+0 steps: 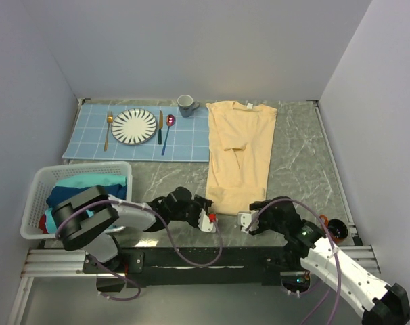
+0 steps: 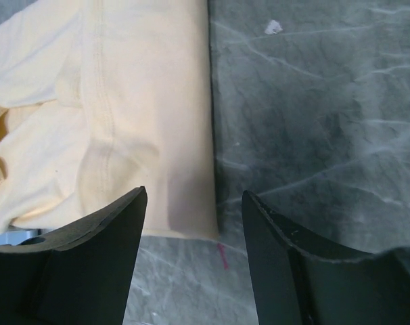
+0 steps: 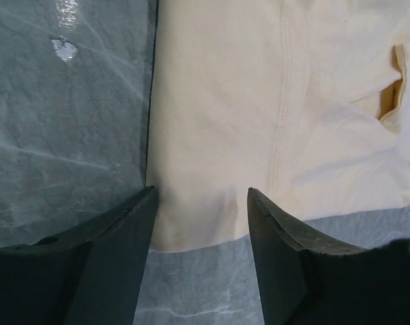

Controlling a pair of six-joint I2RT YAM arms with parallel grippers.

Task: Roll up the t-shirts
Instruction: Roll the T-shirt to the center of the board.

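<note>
Grey veined table (image 1: pixel 300 156) carries the pale yellow-tan t-shirt (image 1: pixel 239 156), folded into a long strip with its collar at the far end and its hem (image 1: pixel 235 206) at the near end, between the two arms. The teal and navy t-shirts (image 1: pixel 90 181) sit in the white basket (image 1: pixel 36 203) at the left. By the look of it, the roll is about to begin from the hem. Both sides should pinch the hem corners at the same depth, lift little, and turn the cloth over evenly so the roll comes out straight and tight. Both arms lie low and reach inward, wrists close above the tabletop. The left gripper (image 1: pixel 206 220) stands well open and empty, its jaws straddling one hem corner; the right gripper (image 1: pixel 247 222) likewise gapes at the other corner, holding nothing
</note>
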